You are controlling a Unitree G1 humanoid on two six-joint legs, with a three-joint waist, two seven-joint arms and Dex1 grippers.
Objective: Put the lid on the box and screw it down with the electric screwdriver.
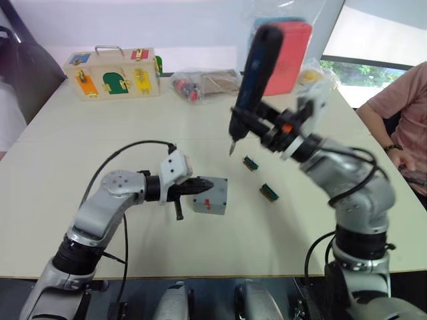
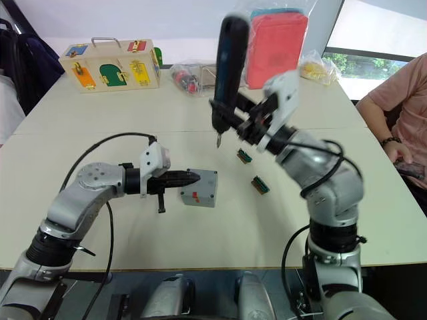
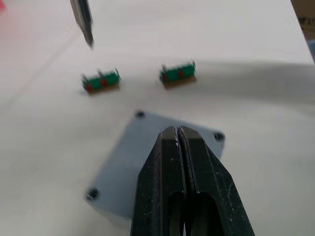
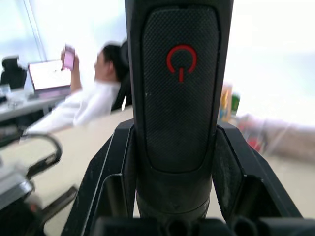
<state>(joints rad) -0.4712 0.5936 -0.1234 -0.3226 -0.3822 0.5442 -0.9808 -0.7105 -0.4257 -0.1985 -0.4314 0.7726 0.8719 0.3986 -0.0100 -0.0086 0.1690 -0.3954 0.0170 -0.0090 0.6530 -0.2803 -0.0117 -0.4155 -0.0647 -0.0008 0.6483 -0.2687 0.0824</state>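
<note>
Screwdriver is clamped in the right gripper, fingers closed round the lower barrel, held near upright with the bit pointing down. Red power mark on the barrel faces the wrist camera, so the grip looks set for button access, my guess. Bit tip hangs in the air above the table, beyond the box and near the two green connectors; nothing touched yet.

Box sits mid-table with the lid already on it, flush as far as I can see. Three dark corner holes show in the left wrist view; can't tell whether any screws are seated.

Left gripper has its fingers pressed together, empty, tips in the air above the lid's near edge. Not a hold-down, so the box could spin or slide under driving torque.

Next step, I'd judge: carry the screwdriver away to the right, clear of the box. Risk is the left fingers covering a corner.

Further back: wooden latch box, bagged items, red pouch. Person seated at the right side
</note>
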